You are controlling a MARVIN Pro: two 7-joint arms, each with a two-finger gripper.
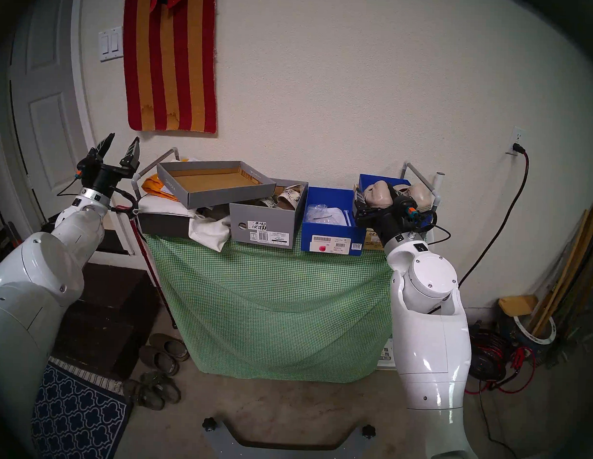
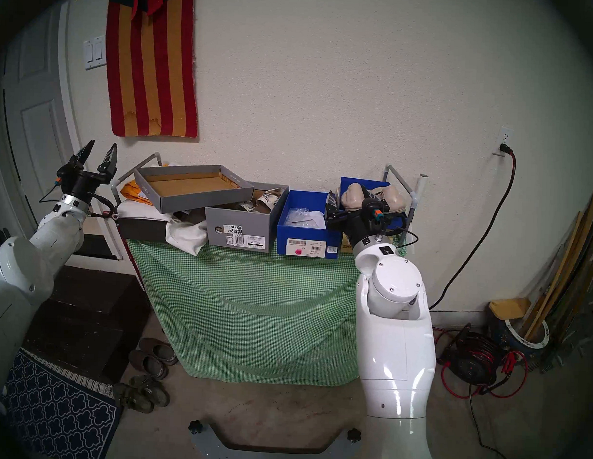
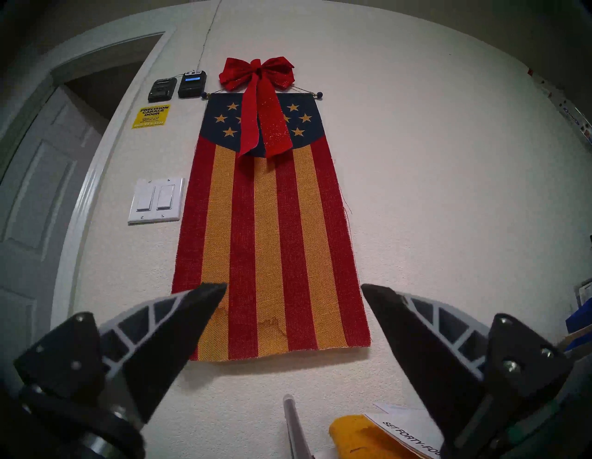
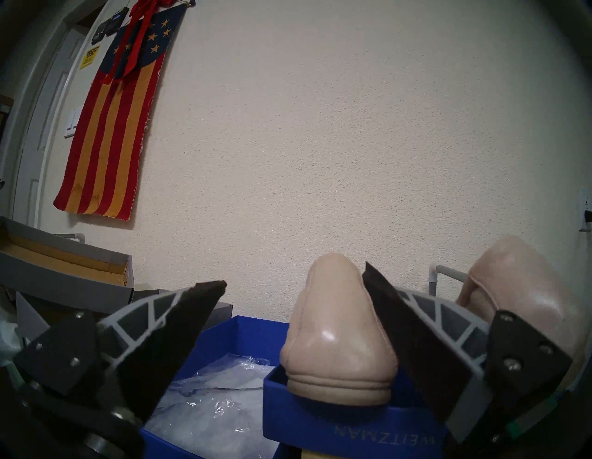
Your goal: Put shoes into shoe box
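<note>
**A:** Head views first. Right gripper up at the beige flats, jaws spread wide, gripping nothing. One flat roughly between the jaws, the other flat out past the right jaw. Both sitting on a blue lid, not in the blue box off beyond the left jaw. Left gripper way off to the side, pointing up, jaws apart, empty. Snake-print sandals already down in the grey box, grey lid lying skewed on top.

**B:** Left wrist cam?

**A:** Just wall between the open fingers. Striped flag dead ahead, yellow sticker reading "PRECISION GARAGE DOOR". Scrap of paper under the right jaw: "SET FORTY-FOU…", cut off.

**B:** And right wrist?

**A:** Near flat hard up against the right finger, big gap on the left-jaw side. Probably worth shifting sideways to centre the toe before closing, soft leather likely to squash or slip otherwise. Then across and down into the blue box, onto the plastic wrap. "WEITZMAN" readable upside down on the lid edge. Grey lid says VIONIC, handwritten "HR" on the grey box label, rest too small.
</note>
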